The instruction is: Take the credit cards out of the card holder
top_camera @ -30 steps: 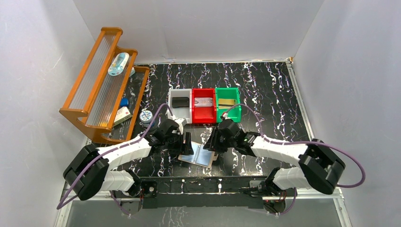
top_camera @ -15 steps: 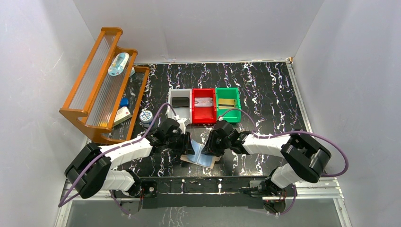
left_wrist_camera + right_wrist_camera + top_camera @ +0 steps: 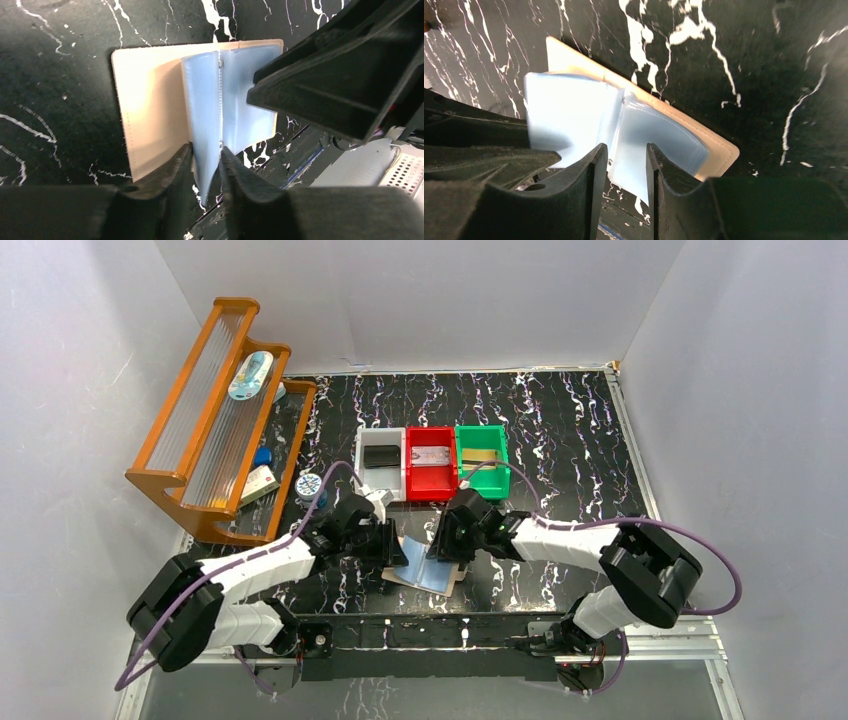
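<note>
While card holder [image 3: 150, 90] lies open, one blue pocket [image 3: 205, 100] is pinched between left gripper [image 3: 205, 150] jaws; right gripper's [image 3: 624, 150] clamp cannot be told; no cards seen left inside.

- Black tabletop [image 3: 580, 440], veined white like marble, closed in by pale walls on three sides.
- Near the front edge, about the middle: card holder [image 3: 428, 577], lying open, tan cover flat on the tabletop, pale blue pockets raised off it.
- Farther back, centred: grey bin [image 3: 381, 435], red bin [image 3: 431, 431] and green bin [image 3: 480, 429], side by side in one row, walls touching.
- Along the left edge: orange wooden rack [image 3: 160, 485] with ribbed clear shelves, foot on the tabletop.
- Just beside the rack's foot, left of the grey bin: small round thing [image 3: 309, 485] with a blue-and-white top, perhaps a tin; too small to tell.
</note>
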